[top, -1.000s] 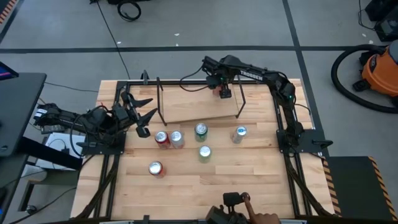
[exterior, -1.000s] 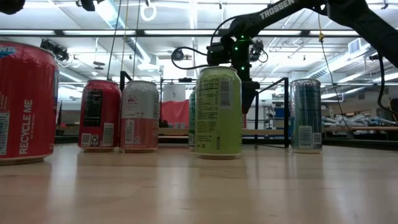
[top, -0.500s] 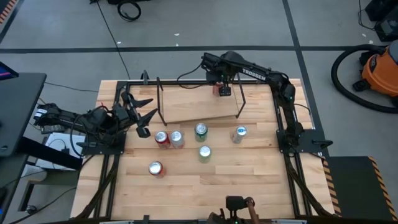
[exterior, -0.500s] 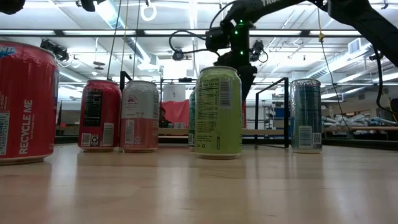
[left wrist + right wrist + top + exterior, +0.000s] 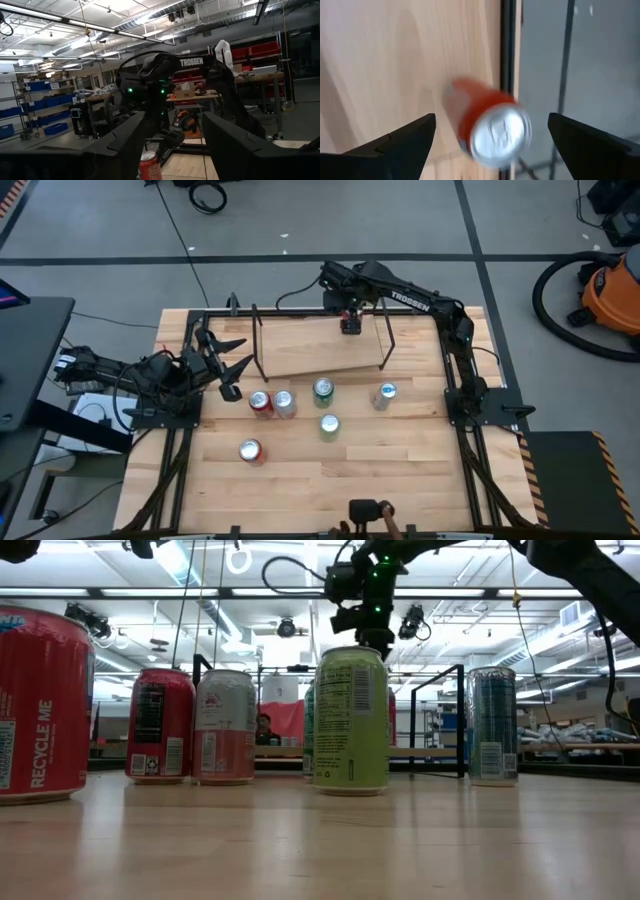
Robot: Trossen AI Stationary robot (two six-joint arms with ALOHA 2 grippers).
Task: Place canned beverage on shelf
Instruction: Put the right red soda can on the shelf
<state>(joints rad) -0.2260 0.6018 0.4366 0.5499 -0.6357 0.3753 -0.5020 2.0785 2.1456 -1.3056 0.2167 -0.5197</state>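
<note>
A red can stands upright on its base on the light wood shelf, at the shelf's far edge near its right black upright. My right gripper hangs straight above this can. It is open, with its fingers wide on either side and clear of the can. The can also shows in the left wrist view, under the right arm. My left gripper is open and empty at the table's left side, pointing toward the shelf.
Several cans stand on the table in front of the shelf: red, silver, two green, blue, and a red one nearer. A person's hand is at the table's near edge.
My right gripper has risen straight up from the red can and drifted slightly to the left. The can stays standing on the shelf. The person's hand at the near edge has drawn back.
</note>
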